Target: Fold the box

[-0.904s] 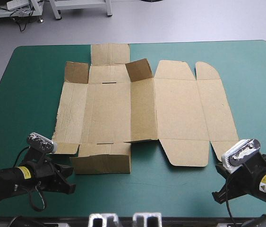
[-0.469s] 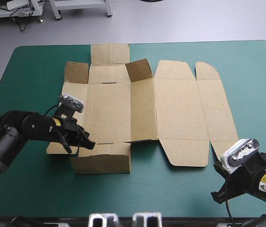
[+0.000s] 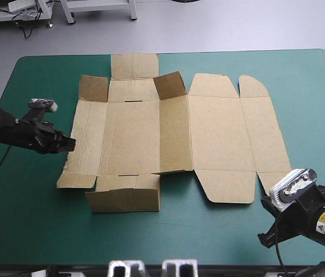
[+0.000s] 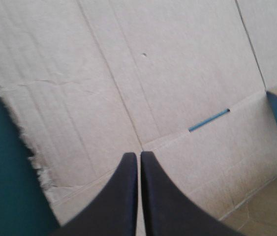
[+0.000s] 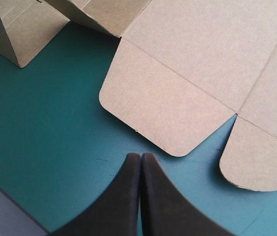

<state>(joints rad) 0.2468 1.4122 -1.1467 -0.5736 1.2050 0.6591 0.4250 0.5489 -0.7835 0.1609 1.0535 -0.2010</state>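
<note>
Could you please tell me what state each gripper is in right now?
Left gripper: jaws closed, empty, above the box near its left edge.
Right gripper: jaws closed, empty, above the teal-green cover.

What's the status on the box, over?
Left gripper shut, at left edge of box. Right gripper shut, over bare cover. Box mostly flat, few flaps raised. Nothing in the way.

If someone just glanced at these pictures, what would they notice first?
The box, a big brown sheet lying mostly flat across the teal-green table. Next, the left gripper, shut, at the sheet's ragged left edge, while the right gripper hangs shut over bare cover near a rounded flap.
</note>
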